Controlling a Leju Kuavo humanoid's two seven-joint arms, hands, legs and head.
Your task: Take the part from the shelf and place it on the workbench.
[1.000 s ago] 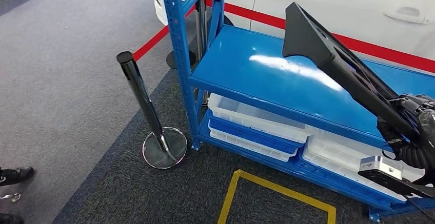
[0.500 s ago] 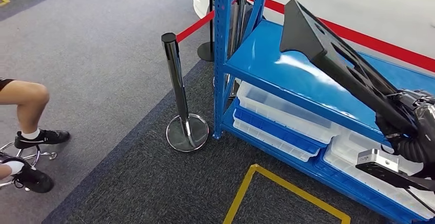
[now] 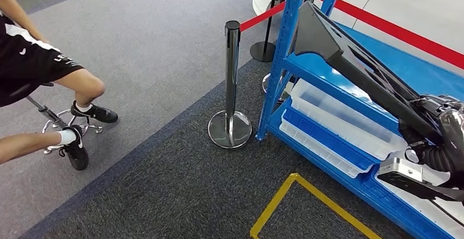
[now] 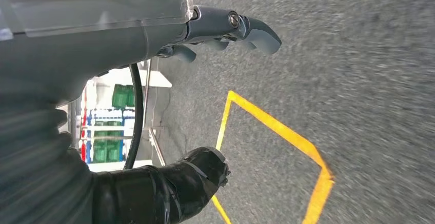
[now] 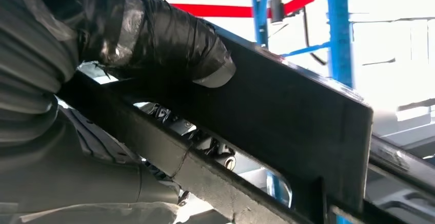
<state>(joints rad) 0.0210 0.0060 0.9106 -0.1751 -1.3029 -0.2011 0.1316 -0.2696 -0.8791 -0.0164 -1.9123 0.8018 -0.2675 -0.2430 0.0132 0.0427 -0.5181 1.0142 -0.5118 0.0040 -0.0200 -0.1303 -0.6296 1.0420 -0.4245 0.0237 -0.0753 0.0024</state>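
The part [image 3: 339, 53] is a long black flat piece with cut-outs. It slants up from my right hand [image 3: 438, 132] at the right edge, over the blue shelf [image 3: 421, 72]. In the right wrist view the taped thumb [image 5: 169, 44] presses on the part [image 5: 292, 126] and the dark fingers curl under it. My left hand [image 4: 102, 44] hangs over the grey carpet, fingers [image 4: 246, 26] and thumb [image 4: 195, 175] apart with nothing between them.
A chrome stanchion [image 3: 232, 86] with a red rope stands by the shelf's corner post. White and blue trays [image 3: 339, 124] lie on the lower shelf. A yellow taped square [image 3: 295, 195] marks the carpet. A person [image 3: 44, 69] sits on a stool at the left.
The camera has swung left: shelf and stanchion slid right in the picture and the seated person came into view. The part stays in my right hand.
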